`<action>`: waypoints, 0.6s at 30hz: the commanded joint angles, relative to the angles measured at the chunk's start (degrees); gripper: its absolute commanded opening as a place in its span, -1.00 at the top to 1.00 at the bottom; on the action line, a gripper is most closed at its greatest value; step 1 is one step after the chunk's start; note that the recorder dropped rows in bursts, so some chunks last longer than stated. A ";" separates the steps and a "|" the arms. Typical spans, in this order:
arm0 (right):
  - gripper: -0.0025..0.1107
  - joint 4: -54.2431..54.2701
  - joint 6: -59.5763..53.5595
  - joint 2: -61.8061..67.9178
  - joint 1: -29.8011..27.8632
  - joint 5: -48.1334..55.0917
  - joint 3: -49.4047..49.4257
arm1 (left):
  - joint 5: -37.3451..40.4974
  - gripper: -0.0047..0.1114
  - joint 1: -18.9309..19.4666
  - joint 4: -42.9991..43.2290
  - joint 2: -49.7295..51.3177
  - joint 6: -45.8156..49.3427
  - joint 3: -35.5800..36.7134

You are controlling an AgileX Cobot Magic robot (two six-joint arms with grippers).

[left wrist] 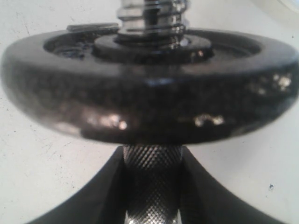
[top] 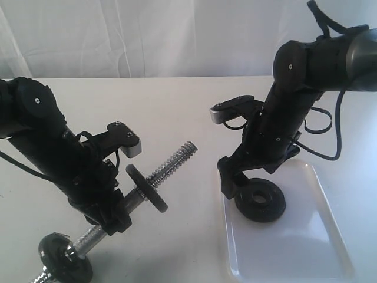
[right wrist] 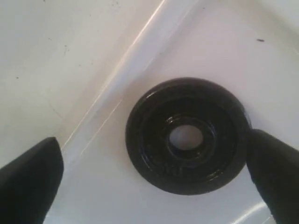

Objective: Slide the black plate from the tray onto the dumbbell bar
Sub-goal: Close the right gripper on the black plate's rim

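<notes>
The black plate lies flat in the far-left part of the white tray, close to its rim. My right gripper hangs open just above it, jaws wide apart; one fingertip is at the plate's edge and the other stands well clear. My left gripper is shut on the knurled middle of the dumbbell bar. The bar is tilted, its free threaded end pointing up towards the tray. A black disc sits on the bar just beyond the fingers.
Another black disc is on the bar's low end near the table's front edge. A gap of bare white table separates the bar's tip from the tray. White cloth hangs behind the table.
</notes>
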 commanded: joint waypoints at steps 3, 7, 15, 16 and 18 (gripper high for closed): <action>-0.90 -5.87 4.38 1.93 0.07 0.21 0.11 | 1.53 0.92 -0.20 -6.19 -3.08 -0.23 -1.57; -0.90 -11.56 10.79 3.97 0.07 0.27 0.11 | 1.53 0.92 -0.20 -6.19 -3.08 -0.23 -1.57; -0.90 -10.85 11.90 5.39 0.07 -0.49 0.11 | 1.53 0.92 -0.20 -6.19 -3.08 -0.23 -1.57; -0.90 -10.73 11.90 5.48 0.07 -0.49 0.11 | 1.53 0.92 -0.20 -6.19 -3.08 -0.23 -1.57; -0.90 -9.86 11.90 5.73 0.07 -0.49 0.11 | 1.53 0.92 -0.20 -6.19 -3.08 -0.23 -1.57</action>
